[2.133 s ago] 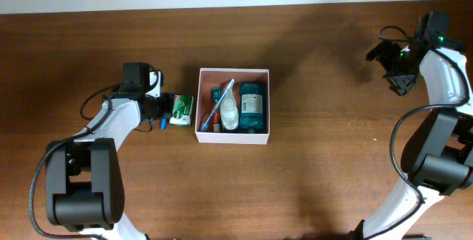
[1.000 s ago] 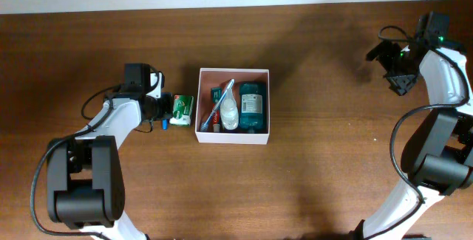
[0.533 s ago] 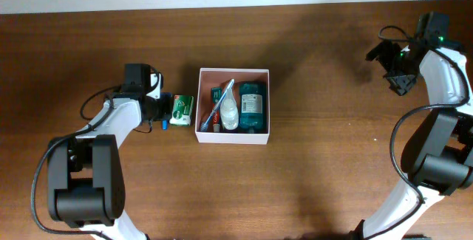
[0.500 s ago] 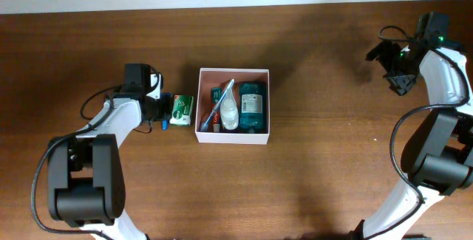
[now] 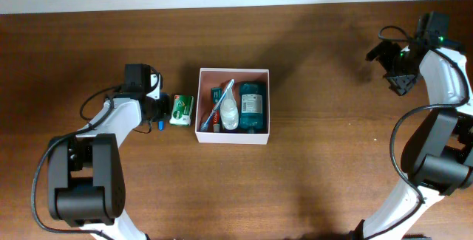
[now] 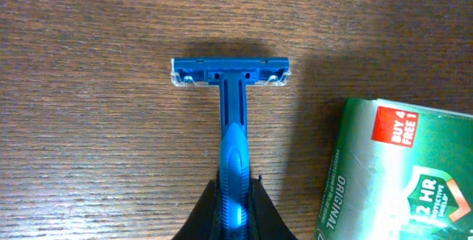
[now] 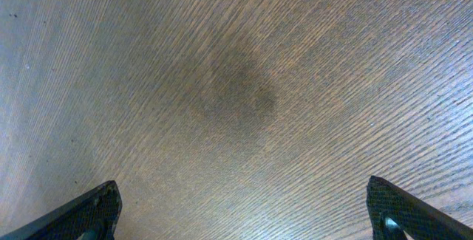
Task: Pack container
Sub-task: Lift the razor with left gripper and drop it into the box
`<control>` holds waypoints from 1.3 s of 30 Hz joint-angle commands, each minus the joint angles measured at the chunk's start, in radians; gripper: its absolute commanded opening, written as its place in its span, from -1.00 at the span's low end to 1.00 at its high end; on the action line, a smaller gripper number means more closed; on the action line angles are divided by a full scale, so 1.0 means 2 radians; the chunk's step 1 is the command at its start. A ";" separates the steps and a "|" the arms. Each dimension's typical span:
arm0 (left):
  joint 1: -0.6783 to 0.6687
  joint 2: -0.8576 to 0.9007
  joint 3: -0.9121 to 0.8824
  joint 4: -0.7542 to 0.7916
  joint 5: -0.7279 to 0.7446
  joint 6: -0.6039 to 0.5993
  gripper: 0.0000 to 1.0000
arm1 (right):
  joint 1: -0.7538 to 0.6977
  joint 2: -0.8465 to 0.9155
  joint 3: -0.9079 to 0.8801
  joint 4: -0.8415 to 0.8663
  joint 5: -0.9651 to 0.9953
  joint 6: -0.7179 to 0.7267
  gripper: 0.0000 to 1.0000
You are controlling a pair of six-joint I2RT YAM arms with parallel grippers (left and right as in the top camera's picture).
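- Left gripper (image 6: 235, 203) pinches the blue razor (image 6: 230, 92) by its handle end, head close to the table (image 6: 89, 122).
- Green carton (image 6: 392, 173) just beside: that slim hold could let the razor swivel and snag it.
- Container (image 5: 233, 137) sits beyond the carton, partly packed.
- Right gripper (image 7: 247, 214) gapes empty, well apart.

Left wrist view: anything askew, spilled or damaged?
Nothing stands out. The blue razor sits straight in the left tool, head intact, with the green carton close beside it on the table, not touching. Both are outside the container; no spill.
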 commanded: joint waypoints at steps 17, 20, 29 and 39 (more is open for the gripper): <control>-0.063 -0.214 0.071 -0.095 0.010 -0.035 -0.99 | -0.002 -0.001 0.002 0.000 0.006 -0.003 0.97; -0.098 -0.215 0.070 -0.095 0.011 -0.035 -0.99 | -0.002 -0.001 0.002 0.000 0.006 -0.003 0.97; -0.158 -0.151 0.070 -0.092 0.011 -0.061 -0.98 | -0.002 -0.001 0.002 0.000 0.006 -0.003 0.97; -0.162 -0.121 0.070 -0.082 0.042 -0.061 -0.80 | -0.002 -0.001 0.002 0.000 0.006 -0.003 0.97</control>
